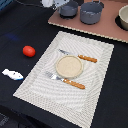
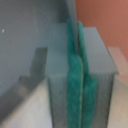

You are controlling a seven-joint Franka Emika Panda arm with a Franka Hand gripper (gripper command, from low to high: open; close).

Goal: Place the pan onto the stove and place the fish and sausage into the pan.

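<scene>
The dark worktop (image 1: 15, 35) fills most of the exterior view. On it lies a pale striped placemat (image 1: 97, 65), and at the far edge sits the stove (image 1: 102, 27), a pinkish-tan board reaching to the exterior view's right.

On the stove, a larger grey pot (image 1: 92, 12) stands near the middle, and another round vessel (image 1: 123, 19) is cut off at the exterior view's right edge. The pan (image 1: 68, 9) already sits on the stove's end toward the exterior view's left, just beside the grey pot (its handle cannot be made out here).

In the placemat's middle rests a round tan plate (image 1: 69, 66), with a knife (image 1: 79, 57) on its far side and a fork (image 1: 65, 80) on its near side, both with orange handles.

The fish (image 1: 12, 74) lies flat on the bare worktop off the placemat, toward the exterior view's left. The sausage (image 1: 29, 51) sits farther back, apart from the fish and well apart from the pan.

The tool (image 2: 80, 75) is at the pan's left rim in the exterior view. In the wrist view its green pads (image 2: 74, 85) are pressed together, clenched with the pan's thin rim between them.
</scene>
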